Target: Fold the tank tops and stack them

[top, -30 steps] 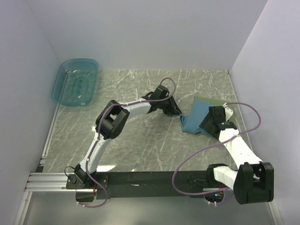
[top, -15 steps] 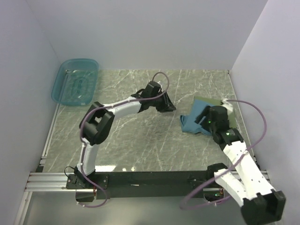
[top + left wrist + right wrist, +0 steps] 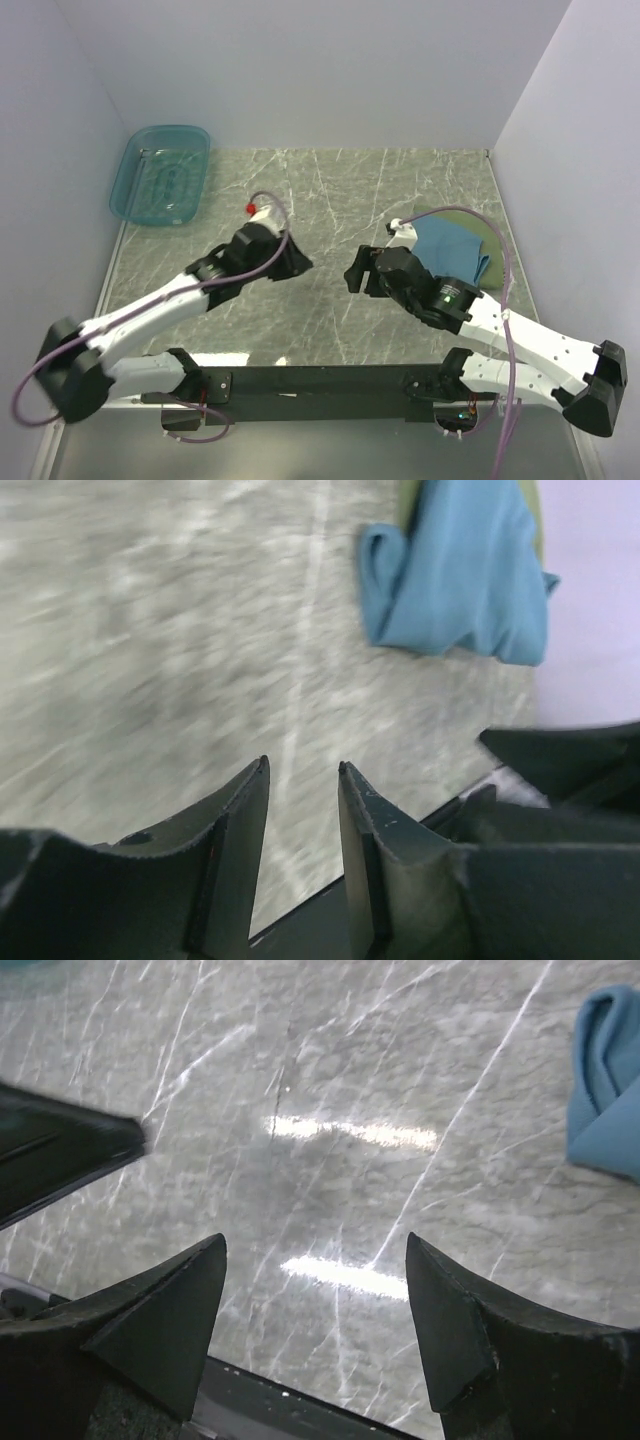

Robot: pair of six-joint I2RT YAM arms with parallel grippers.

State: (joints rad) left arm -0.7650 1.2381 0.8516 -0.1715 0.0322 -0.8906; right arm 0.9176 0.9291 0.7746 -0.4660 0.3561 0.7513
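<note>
Top view: teal-blue tank top [image 3: 455, 247] is lying folded at about 3 o'clock on the table [image 3: 330, 190]. It is sitting on the olive green tank top [image 3: 480, 217], whose edge is peeking out at the 12 and 2 o'clock sides. That looks like the stack being built over by the right arm. No striped top is showing, so it is either hidden under the pile or out of sight; can't tell.

Left gripper [image 3: 302, 768] is hanging over bare marble near table centre with a narrow gap between its fingers and nothing in it. The teal fold is lying well apart from it, at 1 o'clock in the wrist view.

Right gripper [image 3: 315, 1240] is spread wide and also empty. It is hovering just off the stack's 9 o'clock side, with the teal edge showing at 2 o'clock in its wrist view.

Both tools are facing each other across the middle, clear of the cloth. My read: they are released and moving off the pile so the fold isn't dragged.

Teal plastic basin [image 3: 125, 180] is sitting at 10 o'clock, apparently empty. Task is probably near done or waiting on the next garment.
</note>
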